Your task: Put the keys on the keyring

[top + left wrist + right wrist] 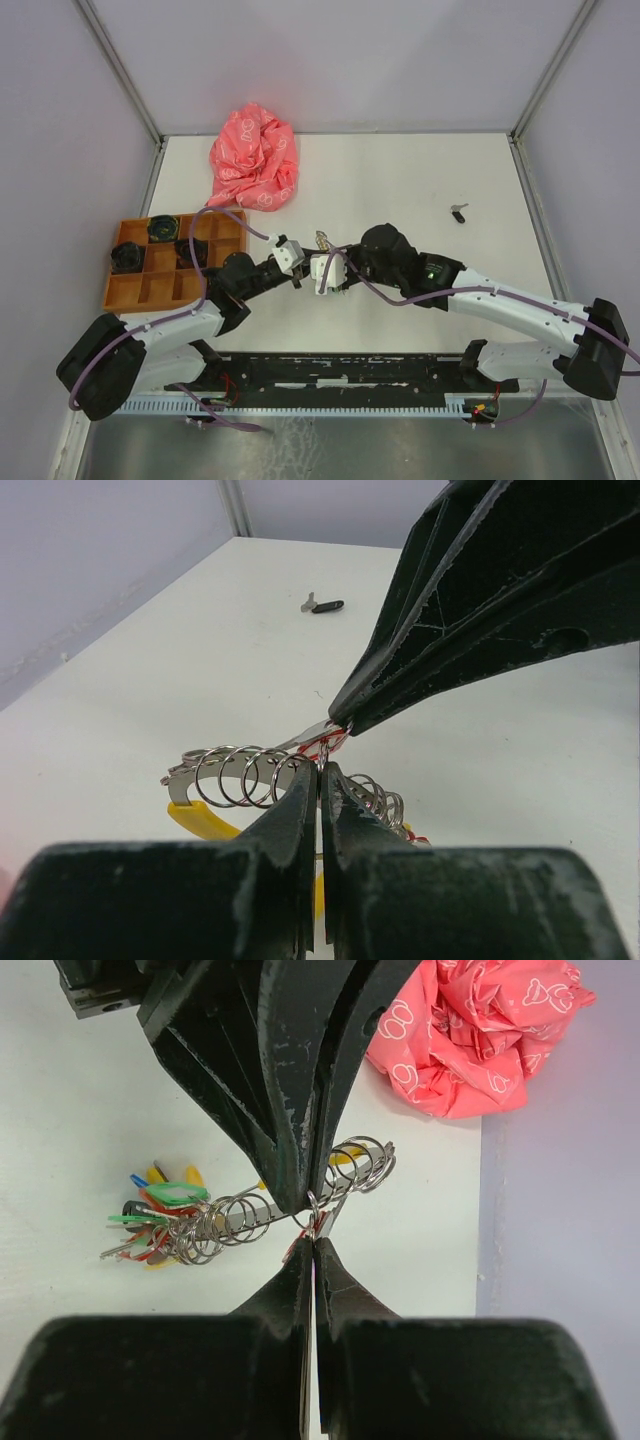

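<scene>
My left gripper [298, 272] and right gripper [322, 272] meet tip to tip at the table's middle. In the left wrist view the left gripper [320, 772] is shut on a small silver keyring [323, 750]. The right gripper [313, 1242] is shut on the red-headed key [299, 1248], held edge-on against that keyring [313, 1203]. The key's red head [335, 742] and silver blade also show in the left wrist view. The black-headed key [459, 211] lies alone at the far right of the table, and also shows in the left wrist view [322, 606].
A metal bar strung with several spare rings [230, 1218] and a bunch of coloured key tags [160, 1210] is held up in the air by the grippers. A crumpled pink cloth [255, 158] sits at the back. An orange compartment tray [135, 290] stands at the left.
</scene>
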You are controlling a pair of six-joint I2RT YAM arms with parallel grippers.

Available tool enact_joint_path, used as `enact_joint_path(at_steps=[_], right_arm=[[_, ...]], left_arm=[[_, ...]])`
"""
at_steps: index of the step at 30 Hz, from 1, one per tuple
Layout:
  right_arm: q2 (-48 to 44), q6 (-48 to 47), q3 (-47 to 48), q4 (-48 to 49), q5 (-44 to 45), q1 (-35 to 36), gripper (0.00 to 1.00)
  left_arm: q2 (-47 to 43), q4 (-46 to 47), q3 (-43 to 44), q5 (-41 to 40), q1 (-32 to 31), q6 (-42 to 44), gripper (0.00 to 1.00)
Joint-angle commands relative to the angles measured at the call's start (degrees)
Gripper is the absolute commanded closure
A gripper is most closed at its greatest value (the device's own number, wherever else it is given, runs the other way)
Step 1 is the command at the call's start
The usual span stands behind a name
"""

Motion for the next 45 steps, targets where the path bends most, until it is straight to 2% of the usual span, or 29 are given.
enact_joint_path(at_steps=[1, 23, 24, 30, 32, 38, 45], right_arm=[[-1.22, 2.45, -0.73, 2.94, 2.18, -0.31, 0.99], [-1.23, 8.86, -4.46, 7.91, -3.52, -0.34, 0.99], [-1.44, 9.37, -4.5, 7.94, -3.36, -0.3, 0.98], [-5.67, 13.09, -4.72, 5.3, -1.06, -0.33, 0.67], [-6.57, 14.87, -4.97, 5.47, -1.24, -0.26, 0.61], [-6.39, 17.31, -4.96, 5.62, -3.6, -1.24, 0.59], [-4.04, 18.41, -3.77, 7.18, -14.85, -5.94, 0.64]], left_arm=[[-2.45, 6.94, -0.54, -0.96, -0.18, -1.94, 0.97], [-1.65, 12.01, -1.61, -0.13, -0.19, -3.75, 0.97], [-1.65, 11.72, -1.61, -0.18, -0.21, -3.38, 0.97], [-1.91, 8.43, -1.83, -0.19, -0.19, -0.17, 0.97], [-1.86, 7.15, -1.79, -0.11, -0.2, 1.58, 0.97], [-2.71, 2.51, -1.37, 3.03, -0.16, 7.76, 0.97], [-3.94, 0.8, -1.56, 7.34, -0.21, 12.22, 0.97]])
